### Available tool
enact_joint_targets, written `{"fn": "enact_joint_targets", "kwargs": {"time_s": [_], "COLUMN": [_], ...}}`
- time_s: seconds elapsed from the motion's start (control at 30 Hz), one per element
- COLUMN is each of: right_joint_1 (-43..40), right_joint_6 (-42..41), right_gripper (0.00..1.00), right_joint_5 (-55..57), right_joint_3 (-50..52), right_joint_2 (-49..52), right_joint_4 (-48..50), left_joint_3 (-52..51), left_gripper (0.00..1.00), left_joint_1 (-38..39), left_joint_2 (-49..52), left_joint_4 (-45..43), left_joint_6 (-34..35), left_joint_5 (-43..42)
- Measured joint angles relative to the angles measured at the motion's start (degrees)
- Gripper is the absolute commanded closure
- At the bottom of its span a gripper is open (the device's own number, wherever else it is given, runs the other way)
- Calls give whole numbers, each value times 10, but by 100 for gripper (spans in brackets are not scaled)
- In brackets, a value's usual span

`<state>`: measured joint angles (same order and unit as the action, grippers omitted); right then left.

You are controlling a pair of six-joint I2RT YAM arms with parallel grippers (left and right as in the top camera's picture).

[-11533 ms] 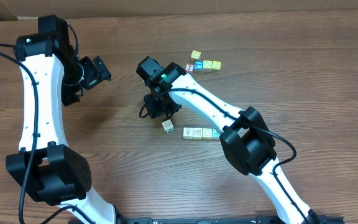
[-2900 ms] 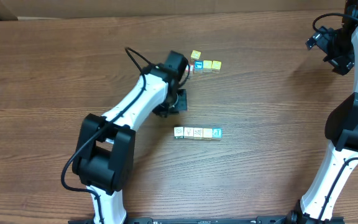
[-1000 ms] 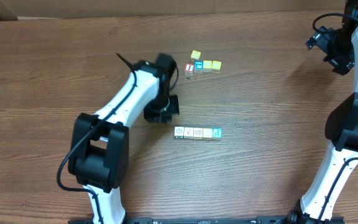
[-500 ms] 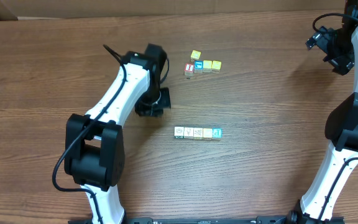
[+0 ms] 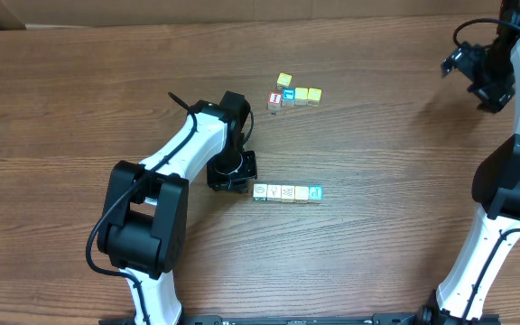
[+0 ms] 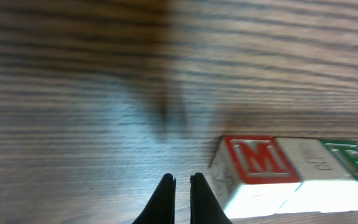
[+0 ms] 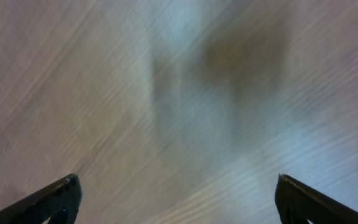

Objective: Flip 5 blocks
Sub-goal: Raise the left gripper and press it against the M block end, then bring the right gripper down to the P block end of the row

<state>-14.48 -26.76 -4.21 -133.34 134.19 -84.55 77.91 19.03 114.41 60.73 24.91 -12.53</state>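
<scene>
"While the left hand (image 6: 179, 188) is hovering pinched shut and empty, where are the blocks (image 5: 286, 192) lying?"

"They are sitting in a touching row on the counter (image 5: 377, 262), just beside it. The right hand (image 7: 178, 190) is hanging wide open, well apart, holding nothing. Which ones are already flipped is not showing; the end block (image 6: 257, 165) is probably going next."

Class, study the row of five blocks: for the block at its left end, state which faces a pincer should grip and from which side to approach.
Probably from above, closing on the end block's two faces that run along the row. Its right face sits against the next block, so no finger fits there; those two faces stand free.
</scene>
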Motion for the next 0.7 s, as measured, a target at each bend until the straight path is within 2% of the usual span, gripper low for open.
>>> {"fn": "enact_joint_targets", "kwargs": {"time_s": [0.43,0.7], "right_joint_1": [15,57], "right_joint_6": [0,0], "right_gripper": [0,0], "right_joint_5": [-46,-45], "right_joint_3": [0,4], "right_joint_2": [0,0], "right_joint_4": [-98,-108], "left_joint_3": [0,0], "left_gripper": [96,96], "left_joint_1": [0,0], "left_joint_2": [0,0], "left_joint_4": [-12,-21], "left_joint_6": [0,0], "left_joint_5": [-19,-32]}}
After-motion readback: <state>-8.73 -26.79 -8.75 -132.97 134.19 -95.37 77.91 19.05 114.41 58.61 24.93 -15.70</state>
